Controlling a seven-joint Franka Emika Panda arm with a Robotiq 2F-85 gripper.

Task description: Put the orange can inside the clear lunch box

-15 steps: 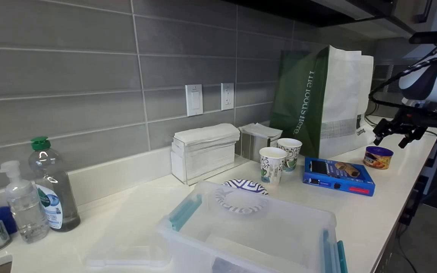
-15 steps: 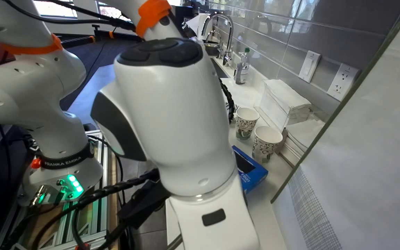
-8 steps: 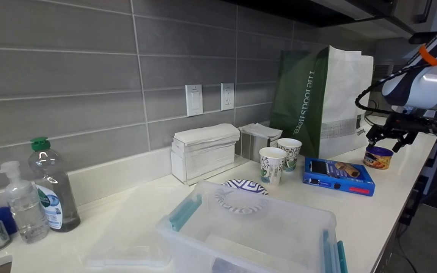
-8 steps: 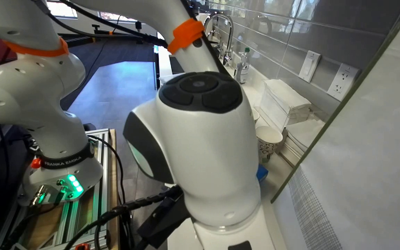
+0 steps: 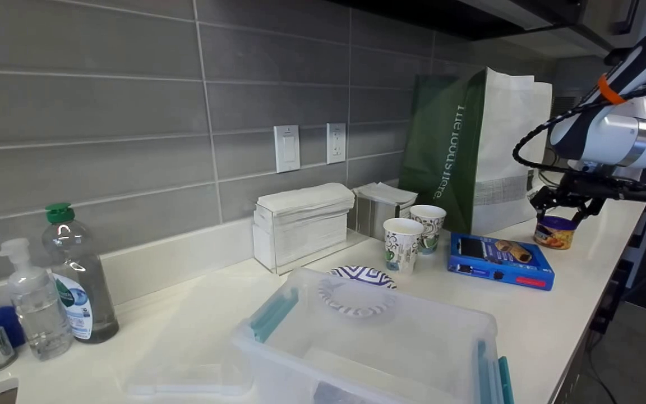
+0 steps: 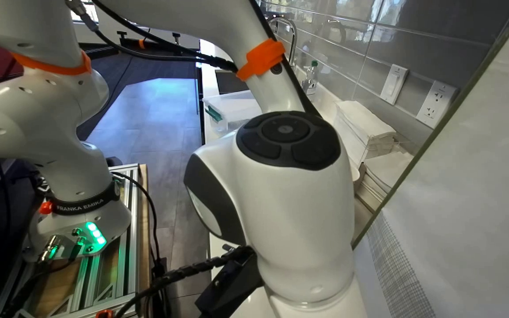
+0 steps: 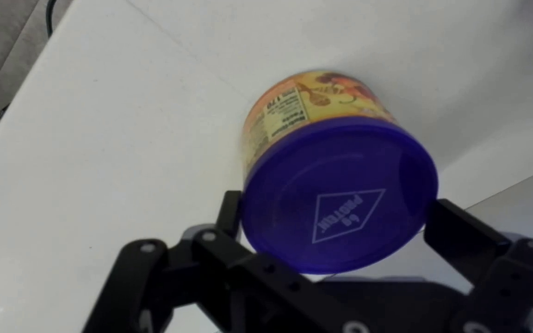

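The orange can (image 5: 553,234) stands on the counter at the right in an exterior view, and its purple-blue lid (image 7: 340,199) fills the middle of the wrist view. My gripper (image 5: 558,216) is over it with fingers spread wide. In the wrist view the fingertips (image 7: 333,215) lie on opposite sides of the lid, touching or almost touching it; a firm grip does not show. The can is hidden behind the arm in an exterior view. The clear lunch box (image 5: 368,359) with teal clips stands lidless in the foreground, and part of it also shows in an exterior view (image 6: 237,108).
A blue packet (image 5: 499,261), two paper cups (image 5: 402,244) and a patterned bowl (image 5: 362,275) stand between the can and the lunch box. A tall paper bag (image 5: 502,157) stands close behind the can. A translucent lid (image 5: 199,342) lies beside the box. The counter edge (image 5: 598,303) is at the right.
My gripper has moved left and lower until its fingers flank the can's lid. The can has shifted slightly left in the last half second. The finger spread looks unchanged.
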